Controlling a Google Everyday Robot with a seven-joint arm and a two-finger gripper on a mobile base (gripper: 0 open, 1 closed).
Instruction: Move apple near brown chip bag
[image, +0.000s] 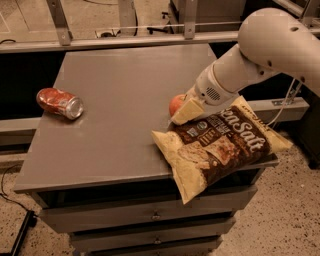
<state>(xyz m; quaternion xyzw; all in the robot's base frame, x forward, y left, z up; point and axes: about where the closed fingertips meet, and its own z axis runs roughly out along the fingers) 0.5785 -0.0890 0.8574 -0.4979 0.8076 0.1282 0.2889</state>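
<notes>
The apple (175, 103), small and red, sits on the grey table (115, 100) right of centre, just beyond the top left edge of the brown chip bag (220, 147). The bag is large, dark brown and pale yellow with white "Sea Salt" lettering. It lies at the table's front right and hangs over the front edge. My gripper (179, 114) reaches down from the white arm (260, 55) on the right. It is at the apple and covers the apple's right side. The gripper's pale tip touches down between apple and bag.
A crushed red soda can (60, 103) lies on its side near the table's left edge. Drawers (150, 217) sit under the tabletop. A metal rail (120, 40) runs behind the table. A cable lies on the floor at the left.
</notes>
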